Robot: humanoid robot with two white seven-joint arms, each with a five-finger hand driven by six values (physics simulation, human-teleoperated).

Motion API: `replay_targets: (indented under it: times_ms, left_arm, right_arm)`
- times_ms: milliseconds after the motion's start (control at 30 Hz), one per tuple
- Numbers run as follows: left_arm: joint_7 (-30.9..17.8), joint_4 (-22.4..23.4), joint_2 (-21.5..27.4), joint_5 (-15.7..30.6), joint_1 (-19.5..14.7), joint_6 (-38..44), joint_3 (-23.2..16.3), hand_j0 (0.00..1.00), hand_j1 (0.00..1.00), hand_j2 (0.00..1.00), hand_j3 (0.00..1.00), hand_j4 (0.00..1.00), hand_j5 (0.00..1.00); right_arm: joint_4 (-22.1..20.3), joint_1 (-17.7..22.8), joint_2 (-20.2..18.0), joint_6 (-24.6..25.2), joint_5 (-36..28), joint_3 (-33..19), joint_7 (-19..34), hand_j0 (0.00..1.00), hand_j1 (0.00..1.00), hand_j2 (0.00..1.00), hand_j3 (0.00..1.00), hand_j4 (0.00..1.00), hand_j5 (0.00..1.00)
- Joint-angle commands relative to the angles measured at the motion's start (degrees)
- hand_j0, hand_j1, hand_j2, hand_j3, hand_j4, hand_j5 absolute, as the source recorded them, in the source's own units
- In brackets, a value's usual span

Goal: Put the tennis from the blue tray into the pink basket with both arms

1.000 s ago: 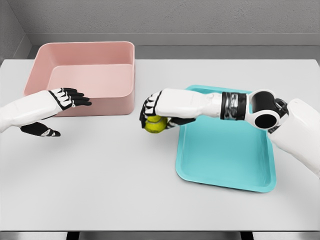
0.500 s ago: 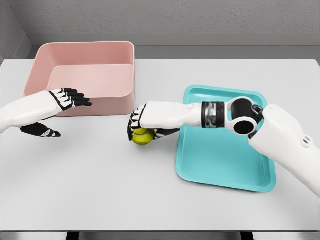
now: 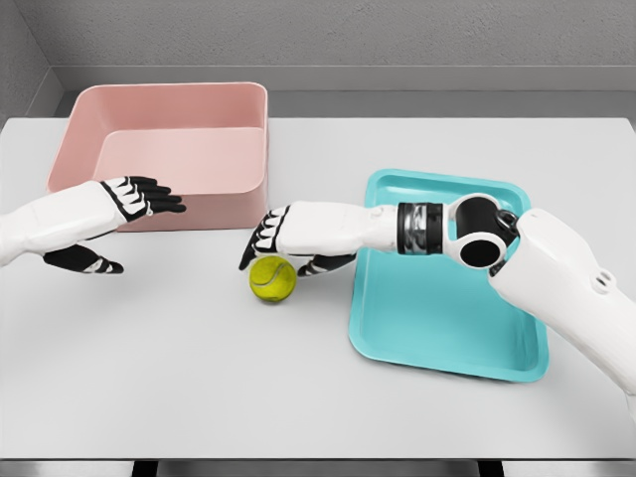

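Where felt meets smooth table [image 3: 199, 378]; round fuzzy tennis ball [image 3: 272, 279]

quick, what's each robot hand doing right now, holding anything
Left robot hand: open, holding nothing, in front of the pink basket.
Right robot hand: open, fingers spread just above the tennis ball, not gripping it.

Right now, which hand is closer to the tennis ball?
Right. The right hand hovers open just above the tennis ball on the table. The left hand sits far off to the left, in front of the pink basket.
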Motion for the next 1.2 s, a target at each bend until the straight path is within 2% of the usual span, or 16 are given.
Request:
replay_targets:
  times_ms: [0, 100, 167, 367, 400, 467, 533, 633, 667, 733, 867, 933, 967, 1033, 1100, 1167]
  left_arm:
    - [0.0, -0.1, -0.1, 0.4, 0.0, 0.0, 0.1, 1.0, 1.0, 1.0, 1.0, 1.0, 1.0]
    - [0.0, -0.4, -0.3, 0.8, 0.0, 0.0, 0.1, 1.0, 1.0, 1.0, 1.0, 1.0, 1.0]
    - [0.0, -0.5, -0.6, 0.8, 0.0, 0.0, 0.1, 1.0, 1.0, 1.0, 1.0, 1.0, 1.0]
    - [0.0, -0.5, -1.0, 2.3, -0.3, 0.0, -0.3, 1.0, 1.0, 1.0, 1.0, 1.0, 1.0]
    - [0.0, -0.5, -2.7, 2.3, -0.2, 0.0, -0.4, 1.0, 1.0, 1.0, 1.0, 1.0, 1.0]
    - [0.0, -0.5, -4.0, 2.2, -0.4, 0.0, -0.4, 1.0, 1.0, 1.0, 1.0, 1.0, 1.0]
    - [-0.7, -0.8, -5.9, 2.2, -0.7, 0.0, -0.4, 1.0, 1.0, 1.0, 1.0, 1.0, 1.0]
    - [-3.0, -2.1, -9.6, 1.6, -1.1, 0.0, -0.4, 1.0, 1.0, 1.0, 1.0, 1.0, 1.0]
    - [-3.0, -2.4, -10.6, 1.3, -2.0, 0.0, -0.5, 1.0, 1.0, 1.0, 1.0, 1.0, 1.0]
    - [-3.2, -2.5, -13.9, -0.8, -3.4, 0.0, -0.7, 1.0, 1.0, 1.0, 1.0, 1.0, 1.0]
    - [-3.3, -2.5, -14.3, -0.8, -4.6, 0.0, -0.7, 1.0, 1.0, 1.0, 1.0, 1.0, 1.0]
    - [-3.3, -2.5, -15.1, -1.1, -4.8, 0.0, -0.8, 1.0, 1.0, 1.0, 1.0, 1.0, 1.0]
    - [-3.3, -2.5, -15.3, -1.3, -5.0, 0.0, -1.5, 1.0, 1.0, 1.0, 1.0, 1.0, 1.0]
    - [-3.3, -2.5, -15.3, -1.3, -10.0, 0.0, -7.8, 1.0, 1.0, 1.0, 1.0, 1.0, 1.0]
    - [-3.3, -2.4, -15.2, -1.3, -11.3, 0.0, -9.7, 1.0, 1.0, 1.0, 1.0, 1.0, 1.0]
    - [-3.3, -1.9, -15.2, -0.5, -16.1, 0.0, -17.2, 1.0, 1.0, 1.0, 1.0, 1.0, 1.0]
  right_arm:
    - [0.0, 0.0, -0.2, 0.1, -0.3, -0.2, 0.1, 0.85, 0.85, 0.85, 0.85, 0.85, 0.85]
    - [-0.1, 0.0, -0.7, 0.1, -0.3, -0.3, 0.1, 0.85, 0.85, 0.85, 0.85, 0.85, 0.85]
    - [-0.6, -0.1, -3.6, 0.1, -0.3, -2.5, -0.1, 0.85, 0.85, 0.85, 0.85, 0.85, 0.85]
    - [-1.8, -0.4, -7.7, 0.1, -0.6, -4.3, -0.7, 0.85, 0.85, 0.85, 0.85, 0.85, 0.85]
    - [-1.8, -0.4, -9.1, 0.1, -0.7, -4.4, -0.8, 0.85, 0.85, 0.85, 0.85, 0.85, 0.85]
    - [-3.5, -0.4, -14.1, 0.1, -1.1, -6.2, -0.9, 0.87, 0.87, 0.87, 0.87, 0.87, 0.87]
    - [-4.8, -0.1, -19.9, 0.1, -1.6, -6.7, -0.9, 1.0, 1.0, 1.0, 1.0, 1.0, 1.0]
    - [-5.2, 1.6, -28.7, 0.1, -1.8, -8.7, -4.5, 1.0, 1.0, 1.0, 1.0, 1.0, 1.0]
    - [-5.2, 2.9, -30.2, 0.1, -1.8, -9.4, -4.5, 1.0, 1.0, 1.0, 1.0, 1.0, 1.0]
    - [-5.2, 3.3, -31.5, 0.1, -1.8, -10.2, -4.5, 1.0, 1.0, 1.0, 1.0, 1.0, 1.0]
    - [-5.3, 6.9, -31.6, 0.1, -1.8, -11.8, -4.0, 1.0, 1.0, 1.0, 1.0, 1.0, 1.0]
    - [-6.8, 6.7, -31.6, 0.1, -1.9, -11.9, -4.2, 1.0, 1.0, 1.0, 1.0, 1.0, 1.0]
    - [-6.8, 6.6, -31.7, 0.1, -2.6, -12.5, -4.2, 1.0, 1.0, 1.0, 1.0, 1.0, 1.0]
    - [-7.4, 6.8, -32.2, 0.1, -3.2, -15.1, -4.2, 1.0, 1.0, 1.0, 1.0, 1.0, 1.0]
    - [-8.3, 6.8, -33.1, 0.1, -5.2, -15.4, -4.1, 1.0, 1.0, 1.0, 1.0, 1.0, 1.0]
    - [-8.2, 7.0, -35.2, 0.1, -6.3, -15.5, -4.1, 1.0, 1.0, 1.0, 1.0, 1.0, 1.0]
